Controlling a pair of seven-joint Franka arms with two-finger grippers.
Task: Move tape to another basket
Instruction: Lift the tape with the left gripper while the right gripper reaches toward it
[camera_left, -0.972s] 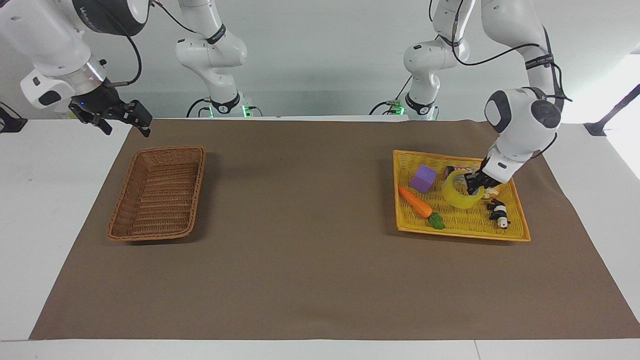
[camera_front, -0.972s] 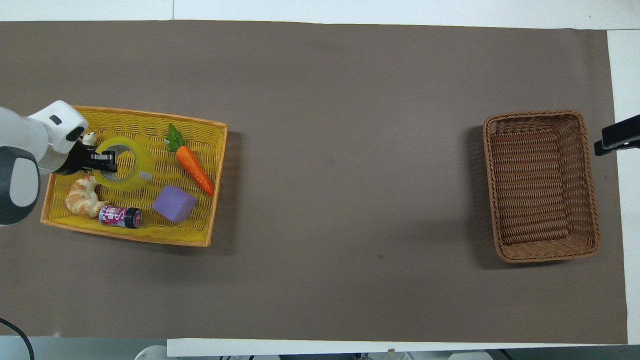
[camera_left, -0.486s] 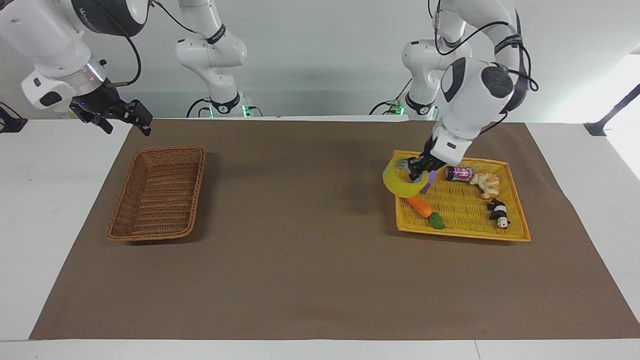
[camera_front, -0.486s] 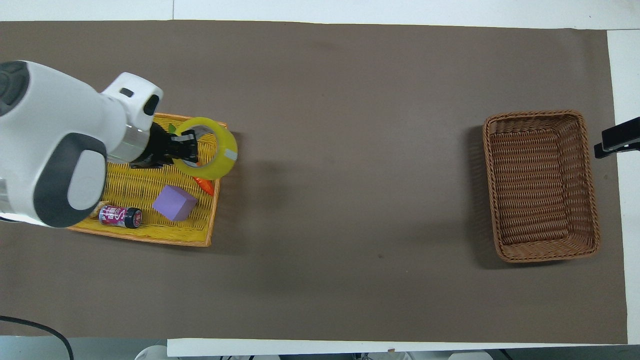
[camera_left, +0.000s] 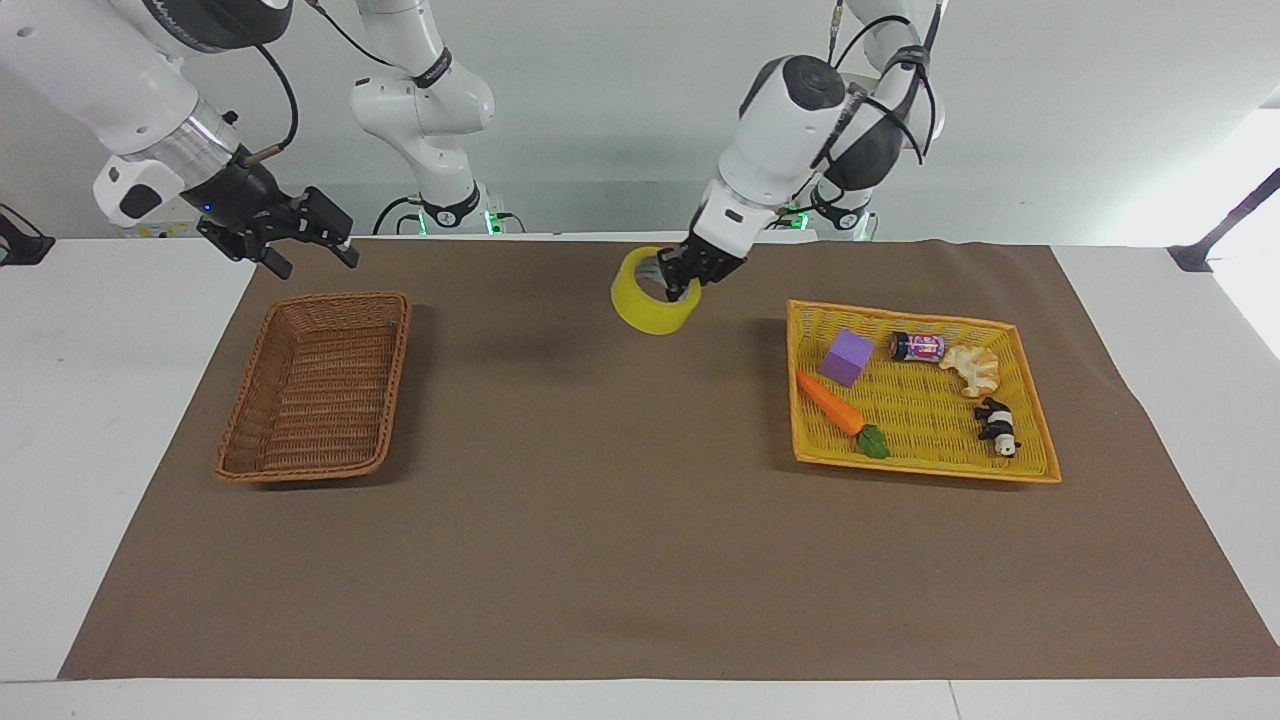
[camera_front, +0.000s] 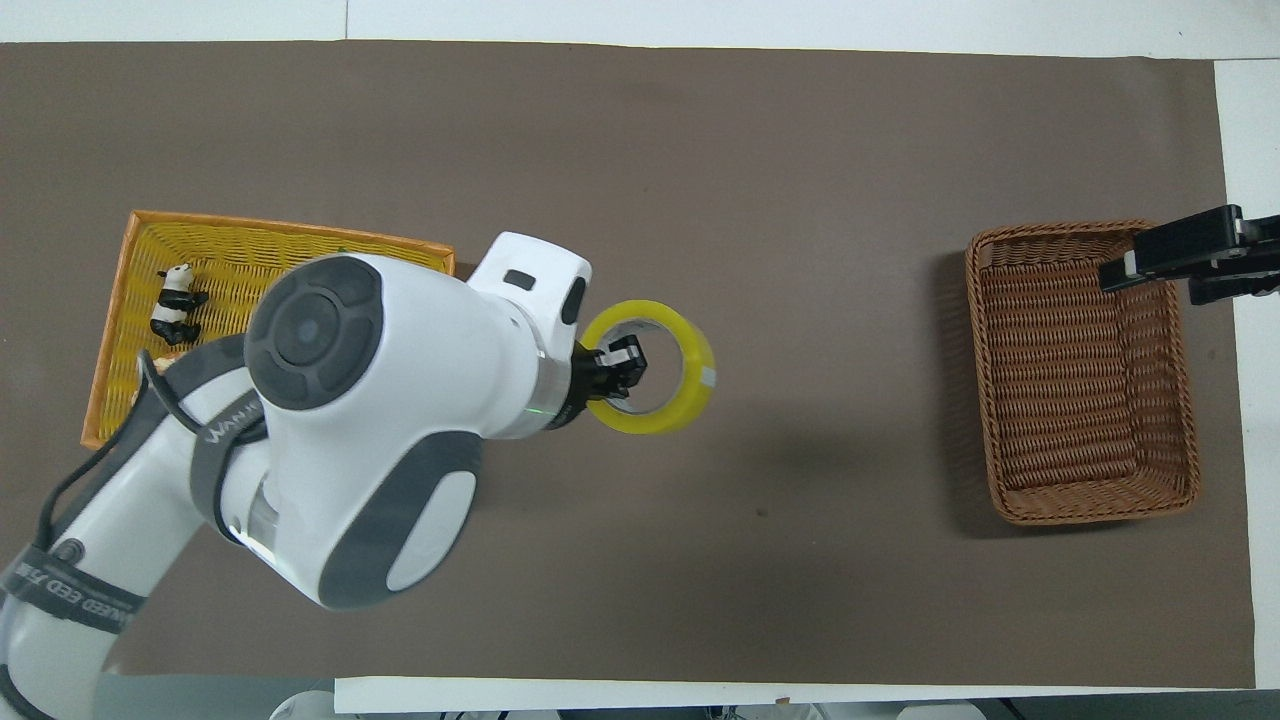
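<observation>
My left gripper (camera_left: 682, 284) is shut on the rim of the yellow tape roll (camera_left: 645, 312) and holds it in the air over the brown mat, between the two baskets. One finger is inside the ring, as the overhead view shows for the gripper (camera_front: 625, 360) and the tape (camera_front: 700, 365). The dark brown wicker basket (camera_left: 340, 297) stands empty at the right arm's end of the table (camera_front: 1070, 390). My right gripper (camera_left: 300, 240) is open and empty, up in the air by that basket's edge (camera_front: 1185, 262).
The flat yellow-orange tray (camera_left: 905, 462) lies at the left arm's end and holds a carrot (camera_left: 830, 403), a purple block (camera_left: 848, 356), a small can (camera_left: 917, 347), a croissant (camera_left: 970, 368) and a panda figure (camera_left: 997, 427). The left arm hides most of the tray (camera_front: 290, 232) from above.
My left gripper has lifted the tape out of the yellow tray and carried it toward the table's middle. My right gripper has shifted a little toward the brown basket.
</observation>
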